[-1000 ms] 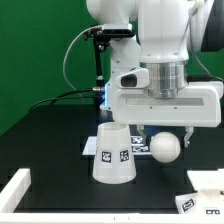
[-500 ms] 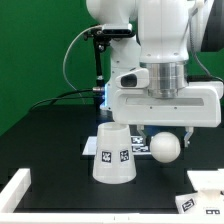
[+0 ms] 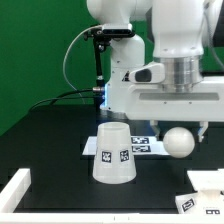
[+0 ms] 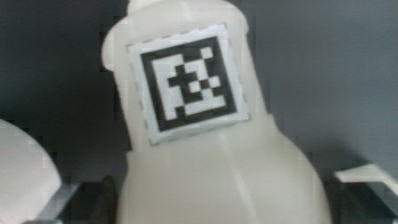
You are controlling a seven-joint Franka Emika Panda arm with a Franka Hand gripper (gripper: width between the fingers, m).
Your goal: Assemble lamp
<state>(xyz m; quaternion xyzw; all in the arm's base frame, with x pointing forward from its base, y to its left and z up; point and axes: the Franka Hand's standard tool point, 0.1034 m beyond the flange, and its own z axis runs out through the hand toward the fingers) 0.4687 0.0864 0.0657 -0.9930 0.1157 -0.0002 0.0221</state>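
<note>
My gripper point(image 3: 181, 126) is shut on the white round-headed bulb point(image 3: 180, 141) and holds it level above the table, to the exterior view's right of the cone shade point(image 3: 113, 153). The shade stands upright on the black table with two tags facing the camera. The small base point(image 3: 207, 186) lies at the exterior view's lower right, partly cut off. In the wrist view the bulb point(image 4: 196, 100) with its tag fills the frame between my fingertips point(image 4: 365, 176). A curved white edge of the shade point(image 4: 18, 175) shows beside it.
The marker board point(image 3: 146, 147) lies flat behind the shade. A white raised border piece point(image 3: 15, 189) sits at the exterior view's lower left. A black cable hangs behind the arm against the green backdrop.
The arm has moved toward the exterior view's right with the bulb, carrying it away from the shade. The shade and base have not moved.
</note>
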